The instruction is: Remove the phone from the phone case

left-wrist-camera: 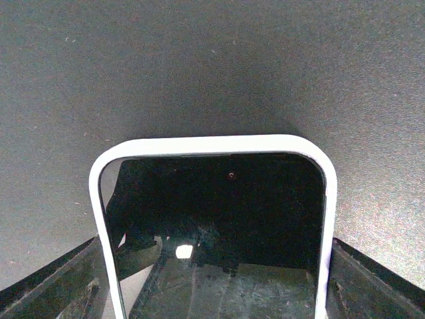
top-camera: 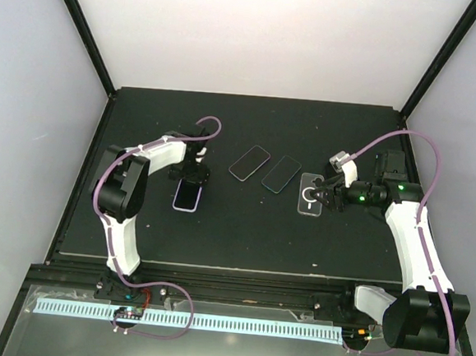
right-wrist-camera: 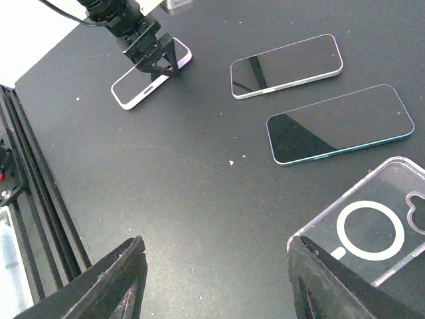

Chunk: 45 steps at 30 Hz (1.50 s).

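Observation:
A phone in a white-rimmed case (top-camera: 188,196) lies screen-up on the black mat at the left. My left gripper (top-camera: 190,176) stands over its far end. In the left wrist view the phone (left-wrist-camera: 219,199) fills the gap of the left gripper (left-wrist-camera: 216,249), and a dark finger is at each long edge. The right wrist view also shows the cased phone (right-wrist-camera: 135,88) with the left gripper (right-wrist-camera: 154,60) astride it. My right gripper (top-camera: 326,194) is open and empty (right-wrist-camera: 216,242), held well above an empty clear case (right-wrist-camera: 372,226).
Two bare phones (top-camera: 249,162) (top-camera: 281,173) lie side by side mid-mat, a silver-edged one (right-wrist-camera: 285,65) and a teal-edged one (right-wrist-camera: 339,123). The clear case (top-camera: 310,194) has a white ring. The mat's front rail (right-wrist-camera: 26,199) runs along the near edge.

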Tool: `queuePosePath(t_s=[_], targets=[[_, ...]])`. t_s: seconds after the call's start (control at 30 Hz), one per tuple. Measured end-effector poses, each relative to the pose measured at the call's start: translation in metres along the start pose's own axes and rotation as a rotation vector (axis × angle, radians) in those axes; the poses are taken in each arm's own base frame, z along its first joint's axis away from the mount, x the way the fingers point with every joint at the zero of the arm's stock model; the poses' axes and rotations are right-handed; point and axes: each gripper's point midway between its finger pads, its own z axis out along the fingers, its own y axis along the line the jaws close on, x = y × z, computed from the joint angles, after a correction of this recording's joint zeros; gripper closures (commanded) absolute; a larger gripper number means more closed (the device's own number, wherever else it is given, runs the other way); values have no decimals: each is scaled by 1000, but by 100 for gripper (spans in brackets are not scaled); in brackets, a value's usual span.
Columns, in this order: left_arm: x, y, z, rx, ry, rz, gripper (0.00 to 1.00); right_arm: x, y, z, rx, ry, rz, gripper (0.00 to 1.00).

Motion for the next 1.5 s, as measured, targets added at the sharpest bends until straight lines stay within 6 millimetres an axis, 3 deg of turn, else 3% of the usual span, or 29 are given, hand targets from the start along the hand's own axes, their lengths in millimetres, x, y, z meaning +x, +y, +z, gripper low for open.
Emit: queuePosePath(t_s=[0.17, 0.3, 0.47, 0.63, 0.73, 0.9, 1.1, 1.27, 1.5], targets=[[6, -2, 0, 17, 10, -5, 18, 0, 0, 0, 0, 0, 0, 40], [7, -3, 0, 21, 13, -10, 33, 0, 0, 0, 0, 0, 0, 40], [9, -4, -2, 32, 9, -14, 43, 0, 0, 0, 1, 0, 1, 40], [34, -21, -18, 121, 20, -15, 57, -1, -5, 0, 26, -2, 4, 41], [39, -42, -45, 228, -35, -15, 68, -2, -10, 0, 49, -3, 11, 41], [25, -92, -108, 475, -224, -18, 67, -7, -16, 2, 97, -10, 14, 41], [7, -142, -172, 674, -429, -53, 64, -37, 13, 26, 39, 43, -49, 41], [-6, -151, -208, 749, -575, -144, 65, -57, 43, 61, -41, 88, -68, 41], [-20, -133, -239, 769, -741, -286, 66, -51, 72, 104, -78, 157, -56, 41]])
